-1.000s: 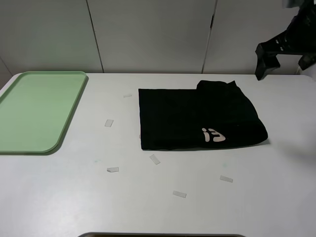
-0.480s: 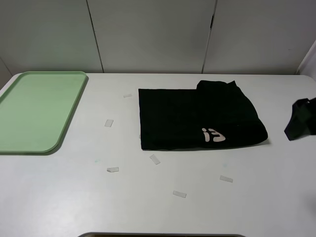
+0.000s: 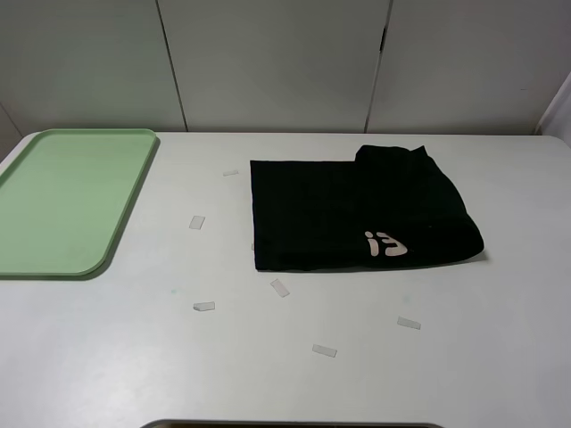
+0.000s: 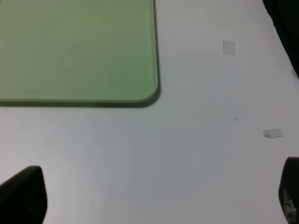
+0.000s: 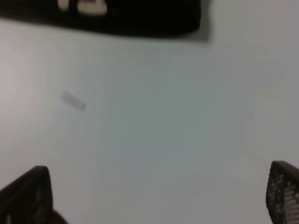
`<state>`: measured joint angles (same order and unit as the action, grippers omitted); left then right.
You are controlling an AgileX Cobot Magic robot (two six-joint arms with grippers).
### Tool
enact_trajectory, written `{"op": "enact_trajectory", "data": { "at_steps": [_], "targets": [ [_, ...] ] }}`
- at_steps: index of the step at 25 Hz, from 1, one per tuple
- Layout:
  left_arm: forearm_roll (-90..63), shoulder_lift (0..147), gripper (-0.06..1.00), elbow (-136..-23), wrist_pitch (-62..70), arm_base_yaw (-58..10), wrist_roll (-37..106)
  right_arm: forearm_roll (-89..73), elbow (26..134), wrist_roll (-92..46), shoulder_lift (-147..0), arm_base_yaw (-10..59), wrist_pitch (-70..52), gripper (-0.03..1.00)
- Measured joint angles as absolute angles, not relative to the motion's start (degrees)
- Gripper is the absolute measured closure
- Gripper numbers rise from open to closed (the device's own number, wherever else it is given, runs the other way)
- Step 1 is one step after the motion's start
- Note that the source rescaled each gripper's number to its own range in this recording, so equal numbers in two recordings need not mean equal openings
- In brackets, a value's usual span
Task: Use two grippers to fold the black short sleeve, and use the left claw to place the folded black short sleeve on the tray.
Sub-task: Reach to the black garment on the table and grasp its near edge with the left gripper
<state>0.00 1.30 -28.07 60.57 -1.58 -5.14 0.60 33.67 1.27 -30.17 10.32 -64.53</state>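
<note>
So the white table (image 3: 500, 357) fills most of the high view. The green tray (image 3: 62, 201) sits at its far-left edge, with its left side cut off by the frame. The black short sleeve (image 3: 348, 214) is lying flat on the table right of centre, well apart from the tray. It's folded into a rough rectangle, with a bit of fabric doubled over at the back right corner and a pale logo (image 3: 385, 242) near the front edge. A handful of small tape scraps (image 3: 280, 287) are scattered on the bare table between tray and shirt and in front of the shirt.

The grippers only show up in the wrist cams. The left gripper (image 4: 156, 196) has its two dark fingertips out at opposite edges of the picture, so the jaws are spread wide with nothing between them. It's above bare table, just off the tray's rounded corner. A sliver of the shirt pokes into that picture's corner, and two of the scraps are visible too.

The right gripper (image 5: 154, 193) is the same deal, tips far apart and holding nothing. It's over bare table, near the shirt's logo edge. That view is pretty blurry, so the logo is just a pale smudge, cut off by the frame, and one scrap is barely readable.
</note>
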Motion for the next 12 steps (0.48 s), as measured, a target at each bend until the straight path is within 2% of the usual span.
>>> {"op": "enact_trajectory", "data": {
  "at_steps": [12],
  "targets": [
    [0.0, 1.3, -0.05, -28.07, 60.57, -1.58, -5.14, 0.0, 28.32, 1.22, -6.6, 1.16, -59.1, -0.03]
  ]
}}
